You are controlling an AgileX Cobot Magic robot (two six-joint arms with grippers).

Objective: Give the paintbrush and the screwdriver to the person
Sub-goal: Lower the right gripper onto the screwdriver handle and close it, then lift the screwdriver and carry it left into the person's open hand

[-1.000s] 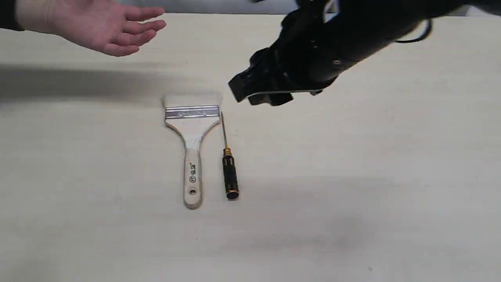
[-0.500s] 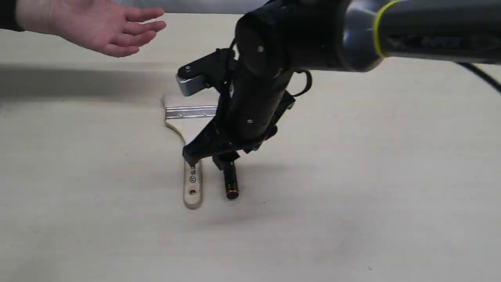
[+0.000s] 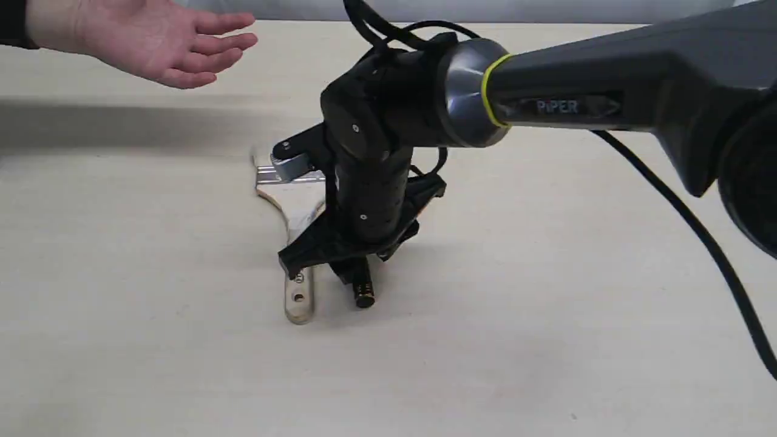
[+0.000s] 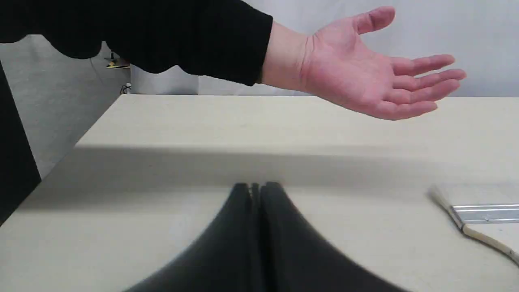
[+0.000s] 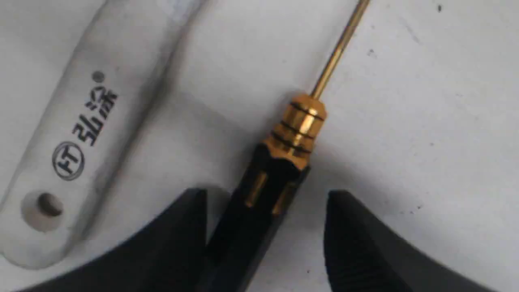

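Observation:
The screwdriver point(image 3: 364, 295) lies on the table beside the paintbrush point(image 3: 298, 300); only its black handle end shows under the arm. In the right wrist view my right gripper point(image 5: 267, 195) is open and straddles the black handle just behind the gold collar of the screwdriver point(image 5: 298, 125). One finger point(image 5: 182, 235) is close against the handle; the other stands apart. The paintbrush's handle point(image 5: 81, 134) lies alongside. The person's open palm point(image 3: 164, 45) waits at the far left. My left gripper point(image 4: 255, 188) is shut and empty, well above the table, facing the person's hand point(image 4: 365, 77).
My dark right arm point(image 3: 546, 109) stretches in from the right over the table point(image 3: 546, 340) and covers the screwdriver's shaft and part of the brush. The brush's silver ferrule point(image 4: 482, 213) shows at the edge of the left wrist view. A band of shadow crosses the table's far side.
My right arm has swung in from the upper right and come down over the screwdriver, its fingers now either side of the handle. The person's hand and the brush have stayed put.

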